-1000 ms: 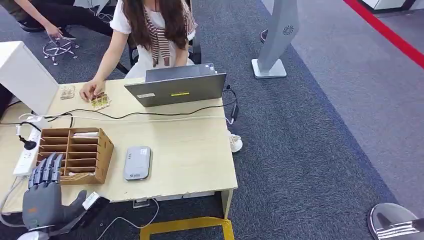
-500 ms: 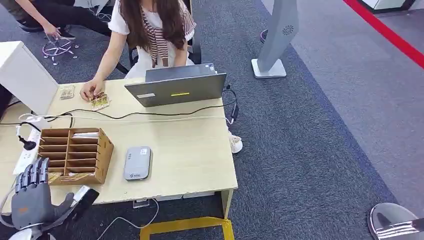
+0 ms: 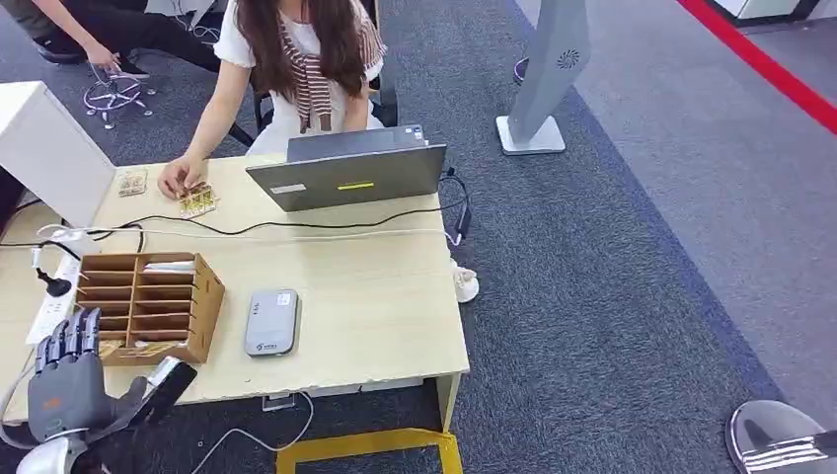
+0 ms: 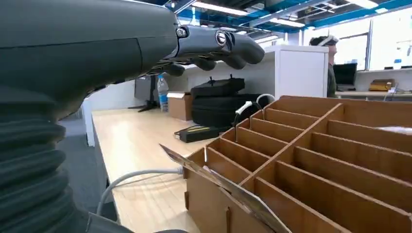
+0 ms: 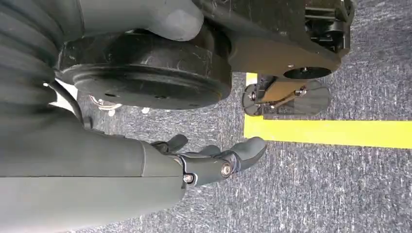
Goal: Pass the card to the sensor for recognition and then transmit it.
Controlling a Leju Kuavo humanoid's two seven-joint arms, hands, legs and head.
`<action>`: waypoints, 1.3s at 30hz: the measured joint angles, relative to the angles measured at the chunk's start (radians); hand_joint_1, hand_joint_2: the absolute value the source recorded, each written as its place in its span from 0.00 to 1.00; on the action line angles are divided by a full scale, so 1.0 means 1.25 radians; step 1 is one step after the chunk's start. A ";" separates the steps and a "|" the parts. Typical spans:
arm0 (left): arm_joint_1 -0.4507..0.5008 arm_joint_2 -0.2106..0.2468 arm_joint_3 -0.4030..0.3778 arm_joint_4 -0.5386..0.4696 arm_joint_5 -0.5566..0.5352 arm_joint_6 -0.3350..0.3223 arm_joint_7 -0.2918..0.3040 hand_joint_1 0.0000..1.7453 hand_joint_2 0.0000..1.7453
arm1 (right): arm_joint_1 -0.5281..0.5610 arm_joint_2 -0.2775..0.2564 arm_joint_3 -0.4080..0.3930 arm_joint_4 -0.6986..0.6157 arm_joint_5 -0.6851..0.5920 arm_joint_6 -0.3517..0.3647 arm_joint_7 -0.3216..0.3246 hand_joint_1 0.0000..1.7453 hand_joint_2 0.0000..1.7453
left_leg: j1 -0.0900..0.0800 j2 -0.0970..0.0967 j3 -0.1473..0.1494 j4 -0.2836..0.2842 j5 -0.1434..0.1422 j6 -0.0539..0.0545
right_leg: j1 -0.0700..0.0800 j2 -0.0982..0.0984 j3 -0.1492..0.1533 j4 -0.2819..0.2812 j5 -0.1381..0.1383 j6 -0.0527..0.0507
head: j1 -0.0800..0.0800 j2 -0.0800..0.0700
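My left hand hovers open at the table's front left corner, fingers straight, just left of the wooden slotted organizer. Cards lie in the organizer's lowest slot. The left wrist view has the left hand above and beside the organizer, with a card sticking out of a near slot, untouched. The grey card sensor lies flat on the table to the organizer's right. My right hand hangs over the carpet, fingers loose and holding nothing.
A person sits at the table's far side, one hand on small cards. A laptop stands in front of them, with cables across the table. A power strip and a white box are at the left.
My left hand has drawn back from over the organizer's front corner, moving left and down. The person and the sensor have not moved.
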 joint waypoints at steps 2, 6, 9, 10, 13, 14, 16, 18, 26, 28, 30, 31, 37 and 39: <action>-0.009 0.000 0.000 0.007 -0.004 -0.013 0.007 0.00 1.00 | 0.000 0.000 0.000 0.000 0.002 0.000 0.000 0.00 1.00 | 0.000 0.000 0.000 0.000 0.000 0.000 | 0.000 0.000 0.000 0.000 0.000 0.000 | 0.000 0.000; -0.025 0.000 0.000 0.021 -0.007 -0.045 0.024 0.00 1.00 | -0.001 0.000 -0.001 0.000 0.002 0.000 0.003 0.00 1.00 | 0.000 0.000 0.000 0.000 0.000 0.000 | 0.000 0.000 0.000 0.000 0.000 0.000 | 0.000 0.000; -0.035 0.000 0.000 0.028 -0.009 -0.064 0.035 0.00 1.00 | -0.001 0.000 -0.002 0.000 0.004 0.000 0.004 0.00 1.00 | 0.000 0.000 0.000 0.000 0.000 0.000 | 0.000 0.000 0.000 0.000 0.000 0.000 | 0.000 0.000; -0.038 0.000 0.000 0.031 -0.009 -0.070 0.039 0.00 1.00 | -0.001 0.000 -0.002 0.000 0.004 0.000 0.004 0.00 1.00 | 0.000 0.000 0.000 0.000 0.000 0.000 | 0.000 0.000 0.000 0.000 0.000 0.000 | 0.000 0.000; -0.045 0.000 0.000 0.038 -0.011 -0.077 0.041 0.00 1.00 | -0.001 0.000 -0.002 0.000 0.005 0.001 0.004 0.00 1.00 | 0.000 0.000 0.000 0.000 0.000 0.000 | 0.000 0.000 0.000 0.000 0.000 0.000 | 0.000 0.000; -0.046 0.000 0.000 0.038 -0.011 -0.077 0.042 0.00 1.00 | -0.001 0.000 -0.002 0.000 0.005 0.001 0.004 0.00 1.00 | 0.000 0.000 0.000 0.000 0.000 0.000 | 0.000 0.000 0.000 0.000 0.000 0.000 | 0.000 0.000; -0.049 0.000 0.000 0.040 -0.011 -0.077 0.042 0.00 1.00 | -0.002 0.000 -0.003 0.000 0.005 0.001 0.004 0.00 1.00 | 0.000 0.000 0.000 0.000 0.000 0.000 | 0.000 0.000 0.000 0.000 0.000 0.000 | 0.000 0.000; -0.051 0.000 0.000 0.042 -0.011 -0.079 0.042 0.00 1.00 | -0.002 0.000 -0.003 0.000 0.006 0.001 0.005 0.00 1.00 | 0.000 0.000 0.000 0.000 0.000 0.000 | 0.000 0.000 0.000 0.000 0.000 0.000 | 0.000 0.000; -0.058 -0.001 0.000 0.044 -0.014 -0.083 0.042 0.00 1.00 | -0.002 0.000 -0.003 0.000 0.007 0.012 -0.004 0.00 1.00 | 0.000 0.000 0.000 0.000 0.000 0.000 | 0.000 0.000 0.000 0.000 0.000 0.000 | 0.000 0.000; -0.060 -0.003 -0.001 0.044 -0.014 -0.087 0.042 0.00 1.00 | -0.002 0.000 -0.003 0.000 0.008 0.013 -0.007 0.00 1.00 | 0.000 0.000 0.000 0.000 0.000 0.000 | 0.000 0.000 0.000 0.000 0.000 0.000 | 0.000 0.000; -0.061 -0.004 -0.002 0.044 -0.014 -0.088 0.042 0.00 1.00 | -0.002 0.000 -0.003 0.000 0.009 0.014 -0.007 0.00 1.00 | 0.000 0.000 0.000 0.000 0.000 0.000 | 0.000 0.000 0.000 0.000 0.000 0.000 | 0.000 0.000; -0.062 -0.004 -0.002 0.044 -0.014 -0.088 0.042 0.00 1.00 | -0.002 0.000 -0.003 0.000 0.009 0.014 -0.007 0.00 1.00 | 0.000 0.000 0.000 0.000 0.000 0.000 | 0.000 0.000 0.000 0.000 0.000 0.000 | 0.000 0.000; -0.065 -0.004 -0.012 0.044 -0.021 -0.094 0.042 0.00 1.00 | -0.003 0.000 -0.003 0.000 0.011 0.014 -0.010 0.00 1.00 | 0.000 0.000 0.000 0.000 0.000 0.000 | 0.000 0.000 0.000 0.000 0.000 0.000 | 0.000 0.000; -0.068 -0.005 -0.012 0.044 -0.023 -0.094 0.042 0.00 1.00 | -0.003 0.000 -0.003 0.000 0.011 0.014 -0.010 0.00 1.00 | 0.000 0.000 0.000 0.000 0.000 0.000 | 0.000 0.000 0.000 0.000 0.000 0.000 | 0.000 0.000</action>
